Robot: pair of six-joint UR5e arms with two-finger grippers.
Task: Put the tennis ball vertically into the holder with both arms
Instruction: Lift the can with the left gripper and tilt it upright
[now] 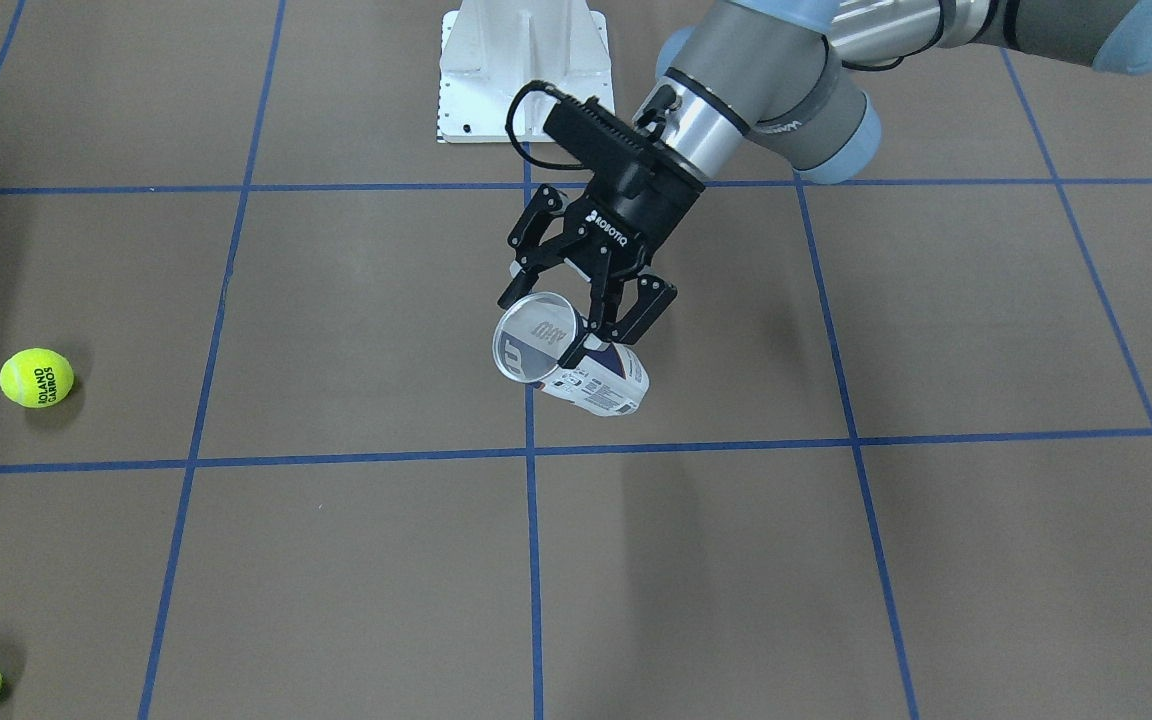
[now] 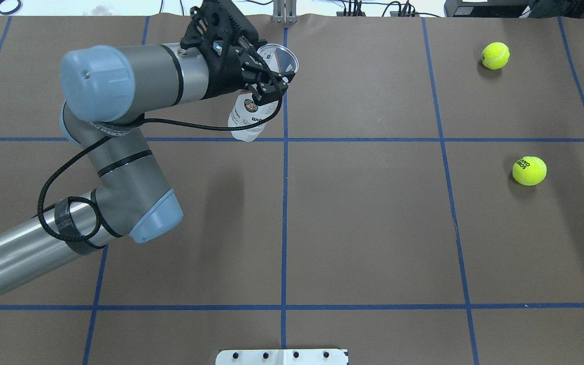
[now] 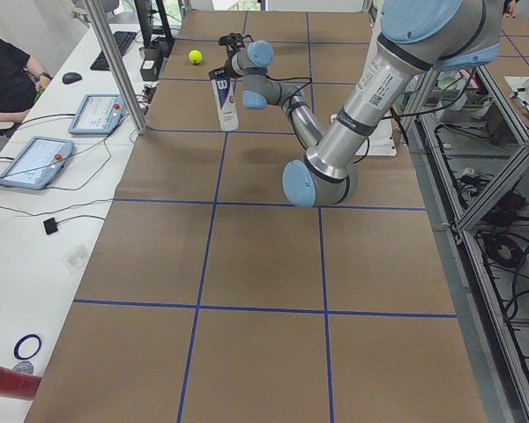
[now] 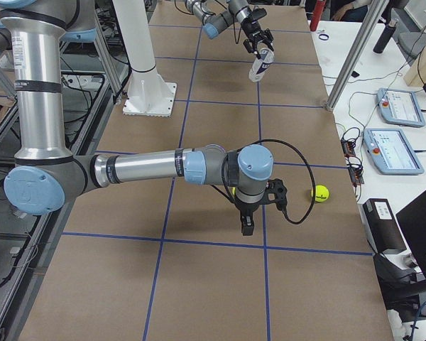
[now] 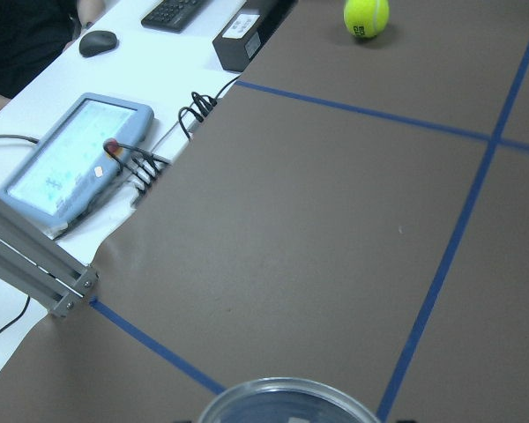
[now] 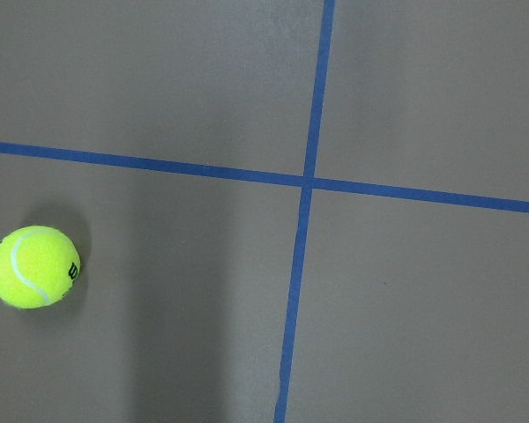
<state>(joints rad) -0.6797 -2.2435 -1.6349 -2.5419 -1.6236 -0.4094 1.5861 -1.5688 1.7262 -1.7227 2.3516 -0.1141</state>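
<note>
My left gripper [image 1: 586, 305] is shut on the holder [image 1: 591, 378], a clear tube with a white and navy label. It grips near the open rim [image 2: 278, 57] and holds the tube above the table, tilted with the mouth toward the far side. The tube also shows in the exterior left view [image 3: 225, 101], the exterior right view [image 4: 261, 65], and as a rim in the left wrist view [image 5: 286, 401]. Two yellow tennis balls [image 2: 496, 55] [image 2: 529, 170] lie on the table's right side. My right gripper [image 4: 246, 227] points down over the table near a ball [image 4: 319, 192]; it is open. A ball [image 6: 33, 266] lies at the left of the right wrist view.
A white metal pedestal base [image 1: 521, 70] stands at the robot's edge of the table. Blue tape lines [image 2: 284, 203] grid the brown table. Tablets [image 4: 394, 106], cables and a post [image 4: 351, 57] sit along the far side, with an operator's desk [image 3: 35, 159] beyond.
</note>
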